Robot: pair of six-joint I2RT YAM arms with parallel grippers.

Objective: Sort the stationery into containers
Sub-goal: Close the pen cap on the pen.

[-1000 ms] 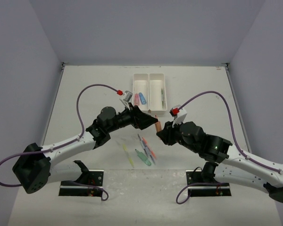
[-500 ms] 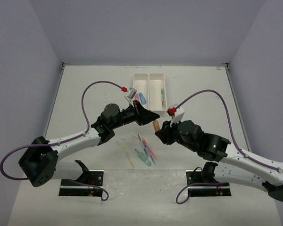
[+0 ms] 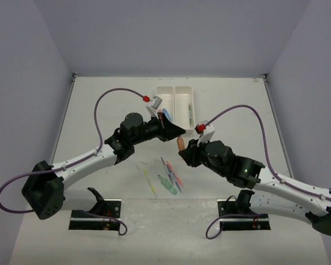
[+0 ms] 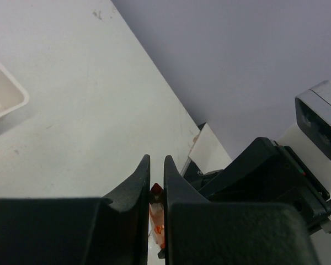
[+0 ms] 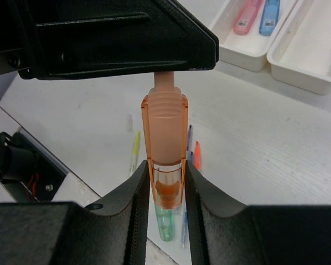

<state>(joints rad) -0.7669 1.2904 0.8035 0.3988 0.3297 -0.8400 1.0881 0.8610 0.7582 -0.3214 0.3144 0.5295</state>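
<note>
1. The tray [image 3: 175,88] is sitting at the far middle of the table [image 3: 99,110], its two compartments running side by side.
2. Two short pieces [image 5: 244,22] are lying in the left compartment, and a thin pen [image 3: 190,114] is lying in the right one.
3. The loose pens [image 3: 175,176] are lying on the table before the tray, nearer the arm bases.
4. A chunky piece [image 5: 166,160] is hanging above the table between tray and pens, the left gripper [image 3: 176,132] pinching its upper end and the right gripper [image 3: 185,150] clamping its lower part.
</note>
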